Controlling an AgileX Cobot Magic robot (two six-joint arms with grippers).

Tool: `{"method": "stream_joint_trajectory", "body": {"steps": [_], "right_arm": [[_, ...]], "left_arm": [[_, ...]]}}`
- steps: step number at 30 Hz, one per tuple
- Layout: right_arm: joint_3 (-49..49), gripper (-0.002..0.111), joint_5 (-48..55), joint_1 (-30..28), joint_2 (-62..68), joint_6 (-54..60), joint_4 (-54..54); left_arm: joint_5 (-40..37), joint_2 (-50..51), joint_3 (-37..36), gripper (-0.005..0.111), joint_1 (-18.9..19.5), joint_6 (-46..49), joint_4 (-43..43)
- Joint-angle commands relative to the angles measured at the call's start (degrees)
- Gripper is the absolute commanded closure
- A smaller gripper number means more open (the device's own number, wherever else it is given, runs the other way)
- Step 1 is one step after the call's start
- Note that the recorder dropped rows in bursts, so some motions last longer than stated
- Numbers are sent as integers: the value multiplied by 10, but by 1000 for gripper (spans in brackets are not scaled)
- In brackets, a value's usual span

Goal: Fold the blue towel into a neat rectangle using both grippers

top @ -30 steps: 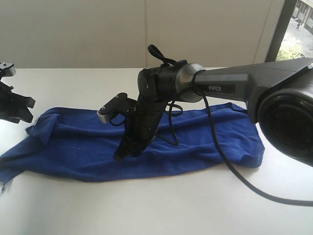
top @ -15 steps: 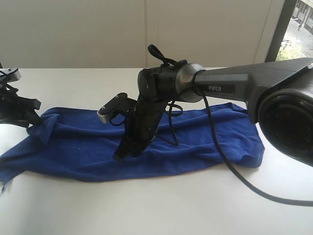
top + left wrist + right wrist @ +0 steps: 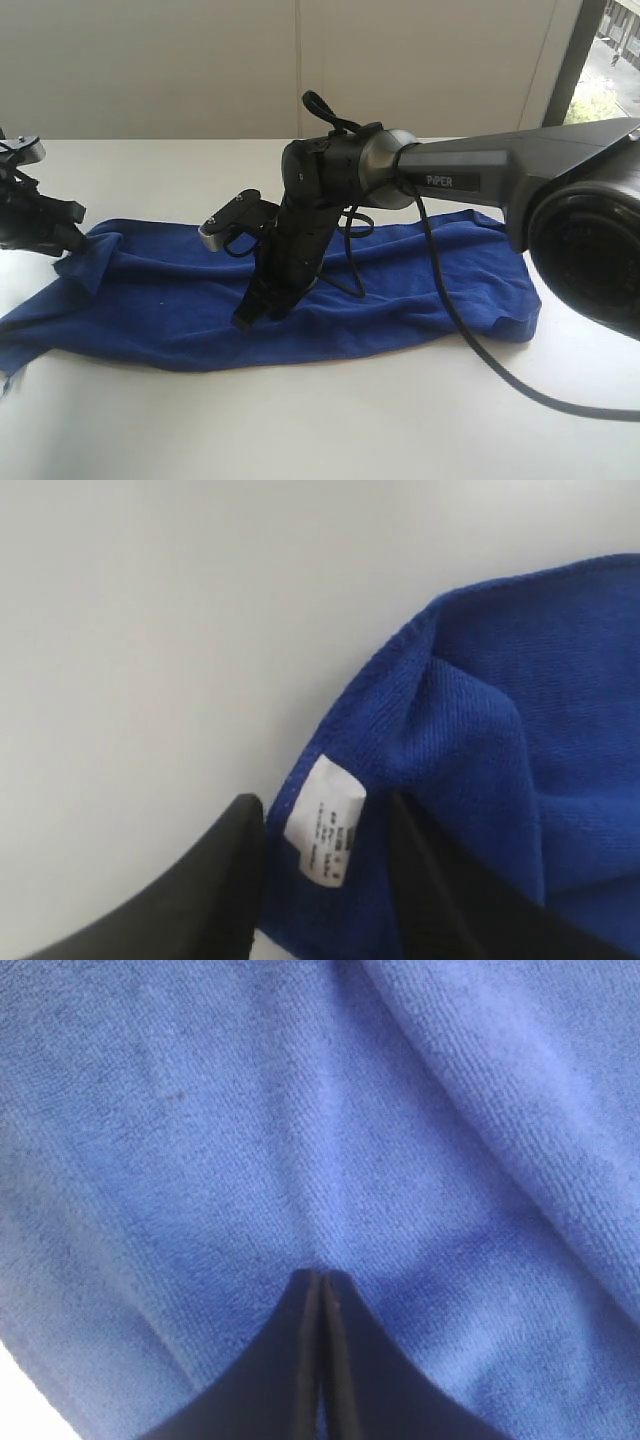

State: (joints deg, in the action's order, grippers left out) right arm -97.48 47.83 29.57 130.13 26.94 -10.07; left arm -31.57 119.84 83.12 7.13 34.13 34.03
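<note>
**Gripper status: right gripper pressed together, left gripper spread**

1. Right gripper. The right wrist view shows the two black fingers closed flat against each other, with no cloth visible between them. The closed tip points down onto the blue towel and meets the cloth near the middle of its length. In the exterior view the arm reaches in from the right, marked "PIPER", and angles steeply down to the cloth. A black cable loops from the wrist across the towel and onto the table.

2. Left gripper. The left wrist view shows its two black fingers standing apart. The towel's corner lies between them, with a white label sewn at the corner edge. One finger overlaps the cloth; the other stands just beside the label, over bare table. Nothing is pinched.

3. Blue towel. It lies spread lengthwise on the white table, wrinkled, with rumpled edges. Its left end is by the left gripper, and its right end lies under the right arm.
</note>
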Motion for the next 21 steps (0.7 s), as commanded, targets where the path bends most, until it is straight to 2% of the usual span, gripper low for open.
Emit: {"method": "stream_joint_trajectory", "body": {"steps": [1,4,9,21], "right_arm": [[8,108,17,-4,14,-2,31],[8,108,17,-4,14,-2,31],[8,108,17,-4,14,-2,31],[9,108,22,-4,14,-4,27]], "left_arm": [[-14,19,3,67,1,4,15],[-14,24,3,80,1,4,16],[-11,21,3,91,1,4,16],[19,-25,3,91,1,5,8]]}}
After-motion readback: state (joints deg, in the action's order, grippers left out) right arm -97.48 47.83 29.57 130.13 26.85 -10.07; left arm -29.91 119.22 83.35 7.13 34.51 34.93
